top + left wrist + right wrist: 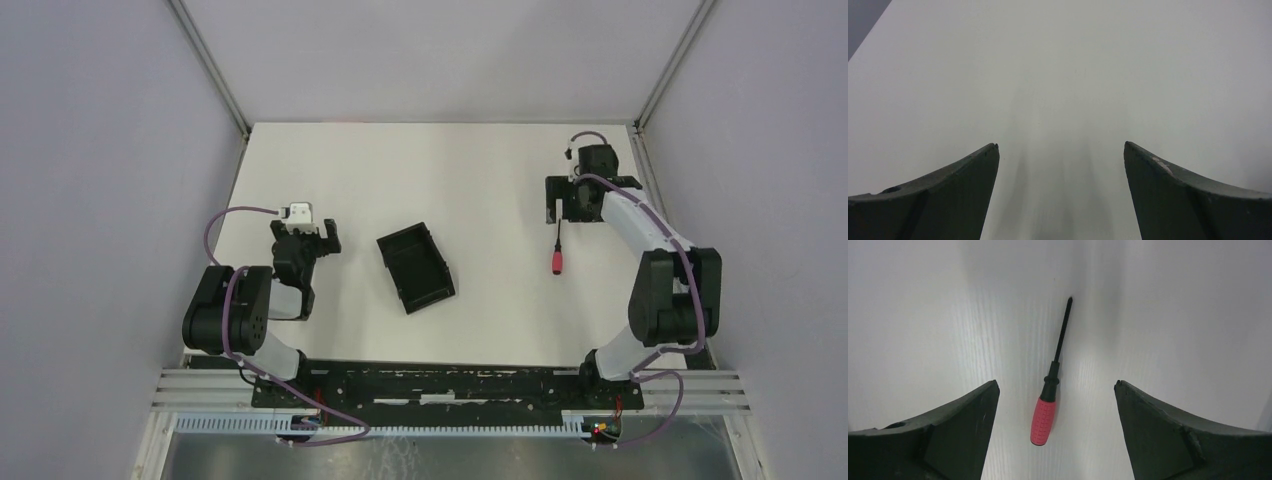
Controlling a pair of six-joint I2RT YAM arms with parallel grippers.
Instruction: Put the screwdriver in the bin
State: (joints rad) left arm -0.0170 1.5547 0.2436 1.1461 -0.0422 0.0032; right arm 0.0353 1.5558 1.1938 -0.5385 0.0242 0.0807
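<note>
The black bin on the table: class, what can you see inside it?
Nothing shows inside the bin; only its black floor is visible, none of it covered. The screwdriver lies on the table outside it, near the open right gripper.

A flat white rectangular table (500, 320) sits inside plain pale lavender-grey panel walls (100, 150), slim silver metal posts (211, 68) rising at its far corners, all under soft, even light.
</note>
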